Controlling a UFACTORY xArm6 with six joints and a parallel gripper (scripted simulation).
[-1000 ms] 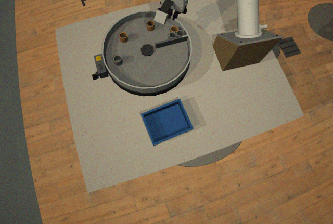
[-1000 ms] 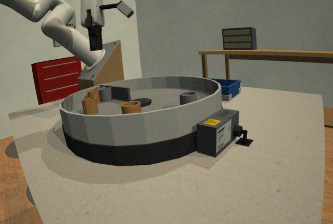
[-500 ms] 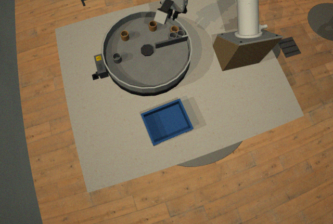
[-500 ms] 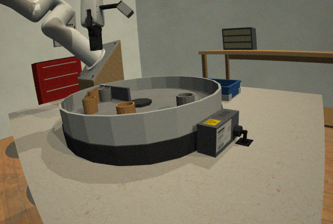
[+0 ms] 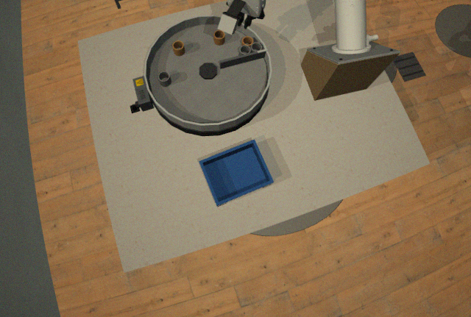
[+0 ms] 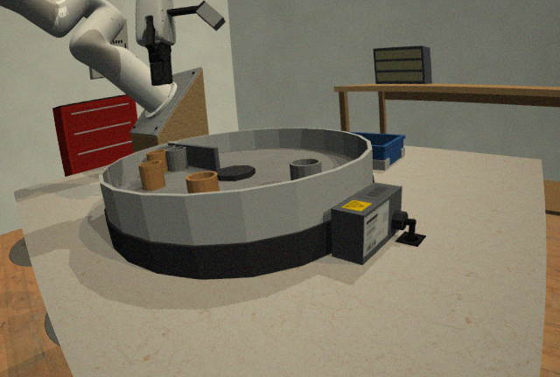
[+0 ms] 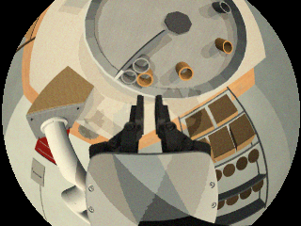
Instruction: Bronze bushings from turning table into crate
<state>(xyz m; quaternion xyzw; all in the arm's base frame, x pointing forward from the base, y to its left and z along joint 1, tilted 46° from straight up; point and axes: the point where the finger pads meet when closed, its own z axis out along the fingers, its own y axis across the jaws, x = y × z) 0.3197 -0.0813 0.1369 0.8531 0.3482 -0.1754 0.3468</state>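
Nothing is done yet: my gripper [image 5: 243, 20] hangs nearly closed and empty above the turntable's [image 5: 190, 122] far rim. All three bronze bushings [image 5: 218, 37] sit on it among the steel ones [image 5: 164, 78]; the crate [image 5: 235, 172] holds nothing.

The white arm [image 6: 97, 49] is bent at the elbow, with the wrist directed straight downward. The claw [image 6: 161, 75] is held aloft, its dark fingers drawn nearly together, and nothing is gripped between them
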